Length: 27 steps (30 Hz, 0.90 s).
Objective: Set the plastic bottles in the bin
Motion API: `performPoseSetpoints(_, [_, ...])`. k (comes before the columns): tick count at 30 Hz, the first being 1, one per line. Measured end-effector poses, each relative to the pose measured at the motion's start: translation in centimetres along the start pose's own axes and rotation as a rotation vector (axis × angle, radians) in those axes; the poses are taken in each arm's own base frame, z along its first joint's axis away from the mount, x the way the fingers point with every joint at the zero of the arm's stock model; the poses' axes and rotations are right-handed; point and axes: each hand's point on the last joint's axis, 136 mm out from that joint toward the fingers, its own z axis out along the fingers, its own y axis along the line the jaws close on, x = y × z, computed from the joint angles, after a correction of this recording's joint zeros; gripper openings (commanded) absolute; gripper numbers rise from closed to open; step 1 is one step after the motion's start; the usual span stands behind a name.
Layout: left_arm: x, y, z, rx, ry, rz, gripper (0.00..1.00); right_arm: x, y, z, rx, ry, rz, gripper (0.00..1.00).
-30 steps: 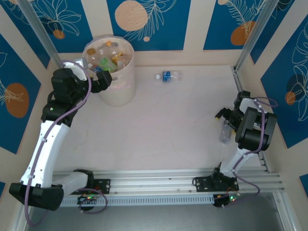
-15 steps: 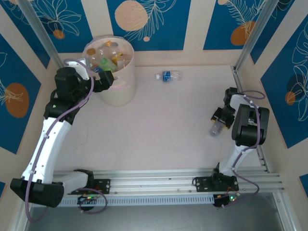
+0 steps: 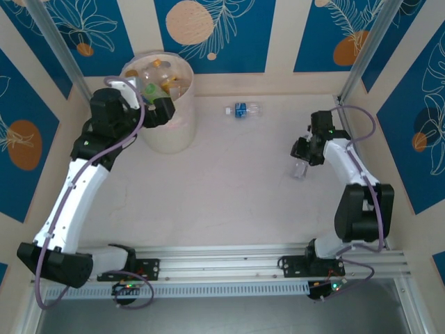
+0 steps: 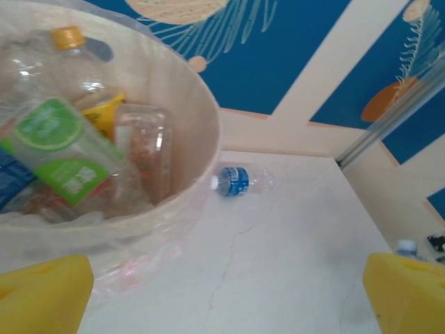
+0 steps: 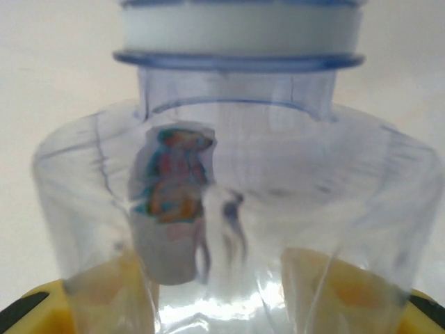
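Lit brightly and evenly from overhead. Only faint, soft shadows on the table (image 3: 229, 188) right of the bin (image 3: 174, 136); slight pink glow at the bin's foot. Softly blurred beside the bin in the left wrist view. Out of focus up close: clear bottle (image 5: 278, 174), streaked with glare.

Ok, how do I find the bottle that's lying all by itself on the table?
Start at the big pale bin in the far left corner of the table. Look just to its right, near the back wall: a small clear bottle lies on its side there. It has a blue label, and nothing touches it.
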Motion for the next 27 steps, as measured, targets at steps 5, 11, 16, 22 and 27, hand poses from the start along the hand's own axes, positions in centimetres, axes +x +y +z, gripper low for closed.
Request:
performPoseSetpoints(5, [0.7, -3.8, 2.3, 0.082, 0.050, 0.029, 1.00, -0.4, 7.5, -6.4, -0.232, -0.231, -0.195, 0.46])
performPoseSetpoints(11, [2.3, -8.0, 5.2, 0.189, 0.126, 0.039, 1.00, 1.2, 14.0, -12.8, -0.490, -0.451, -0.382, 0.46])
performPoseSetpoints(16, [3.4, -11.8, 6.6, 0.298, 0.177, 0.055, 1.00, 2.3, 18.2, -15.4, -0.615, -0.545, -0.498, 0.46])
performPoseSetpoints(22, [4.2, -16.2, 6.7, 0.448, 0.208, 0.078, 0.98, 3.0, 21.2, -16.4, -0.684, -0.580, -0.578, 0.47])
performPoseSetpoints(27, [5.1, -18.2, 6.3, 0.532, 0.236, 0.094, 0.87, 3.3, 22.6, -16.2, -0.704, -0.576, -0.607, 0.47])
